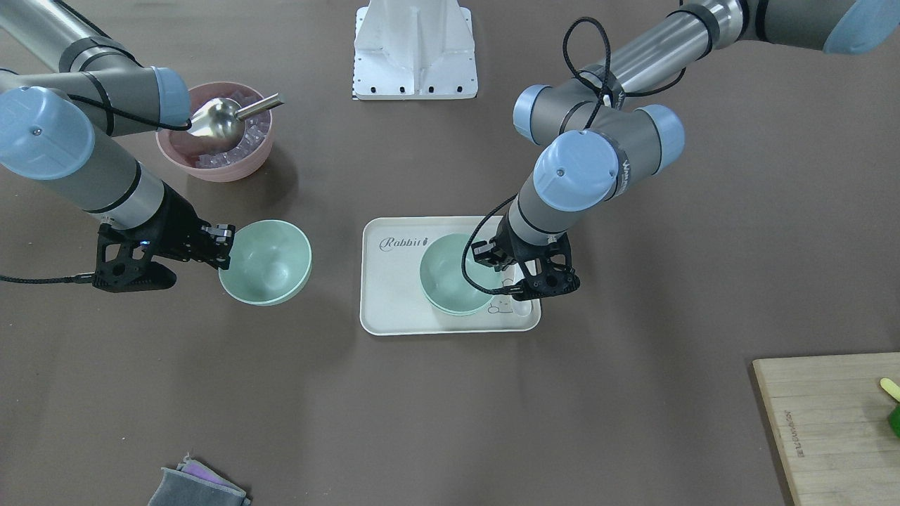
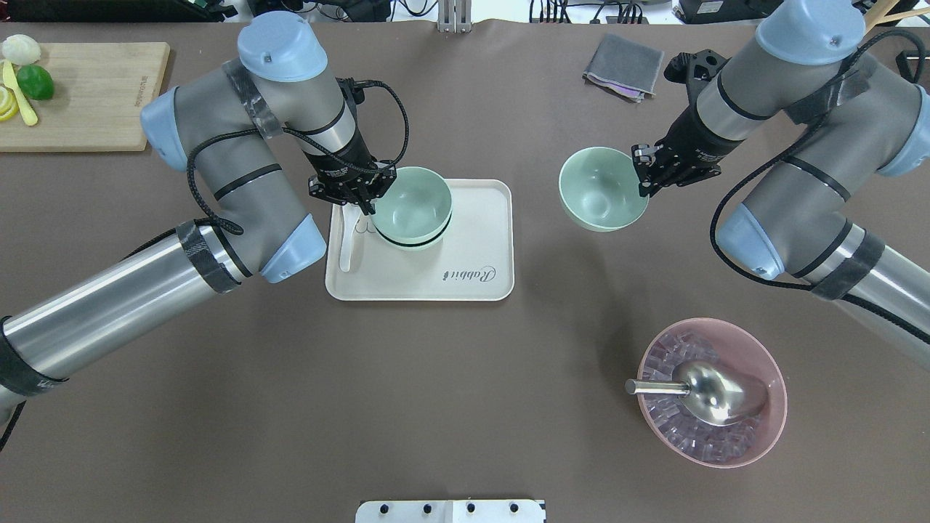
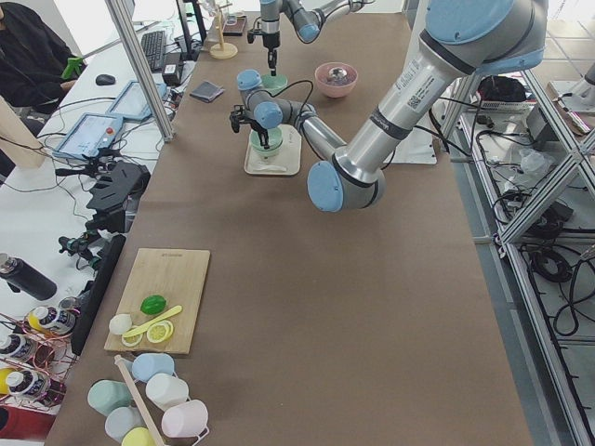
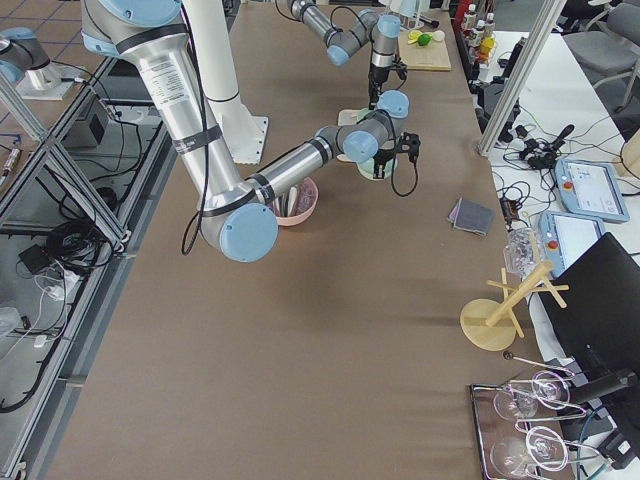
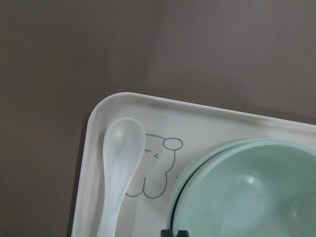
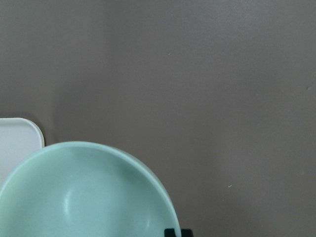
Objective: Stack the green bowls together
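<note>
Two green bowls sit nested on the white tray (image 2: 472, 280); the top bowl (image 2: 413, 203) rests in the lower one (image 1: 457, 309), and both rims show in the left wrist view (image 5: 247, 192). My left gripper (image 2: 367, 196) is shut on the top bowl's rim at its side. My right gripper (image 2: 643, 174) is shut on the rim of the third green bowl (image 2: 601, 190) and holds it slightly tilted, above the brown table to the right of the tray. This bowl also shows in the right wrist view (image 6: 84, 192).
A white spoon (image 5: 118, 177) lies on the tray beside the nested bowls. A pink bowl (image 2: 774, 428) with ice cubes and a metal scoop (image 2: 716, 392) stands near the robot's right. A cutting board (image 2: 87, 94) is at far left, a grey cloth (image 2: 625, 67) at the far side.
</note>
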Available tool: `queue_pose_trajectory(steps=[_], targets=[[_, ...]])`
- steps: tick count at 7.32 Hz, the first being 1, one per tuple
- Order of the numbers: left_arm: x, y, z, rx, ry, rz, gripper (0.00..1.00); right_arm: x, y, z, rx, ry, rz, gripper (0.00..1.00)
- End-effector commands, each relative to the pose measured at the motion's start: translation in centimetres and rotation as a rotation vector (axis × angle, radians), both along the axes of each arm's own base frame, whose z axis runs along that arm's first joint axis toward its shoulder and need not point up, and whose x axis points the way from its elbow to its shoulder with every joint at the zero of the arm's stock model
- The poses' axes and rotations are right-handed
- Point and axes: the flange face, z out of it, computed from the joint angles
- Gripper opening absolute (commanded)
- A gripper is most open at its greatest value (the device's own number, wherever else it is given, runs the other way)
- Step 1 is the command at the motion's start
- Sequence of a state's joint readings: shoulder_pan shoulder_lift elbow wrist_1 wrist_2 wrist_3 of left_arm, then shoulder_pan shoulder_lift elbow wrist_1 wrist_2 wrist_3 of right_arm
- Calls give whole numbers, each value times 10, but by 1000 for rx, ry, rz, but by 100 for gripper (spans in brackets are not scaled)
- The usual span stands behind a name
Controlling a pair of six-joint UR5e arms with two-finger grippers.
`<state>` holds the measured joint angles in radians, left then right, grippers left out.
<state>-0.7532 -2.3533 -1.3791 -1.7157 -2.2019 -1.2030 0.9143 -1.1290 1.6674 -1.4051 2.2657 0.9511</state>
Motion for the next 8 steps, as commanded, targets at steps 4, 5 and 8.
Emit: queue_pose_trajectory(steps=[4,5,8], targets=[[7,-1,5,12,1,-6,0,0,0,1,-1,1,0,0],[6,-1,3,15,4,-6,0,0,0,0,0,0,0,0],[4,1,-3,39,25,-3,98,0,0,0,-1,-1,-1,0]])
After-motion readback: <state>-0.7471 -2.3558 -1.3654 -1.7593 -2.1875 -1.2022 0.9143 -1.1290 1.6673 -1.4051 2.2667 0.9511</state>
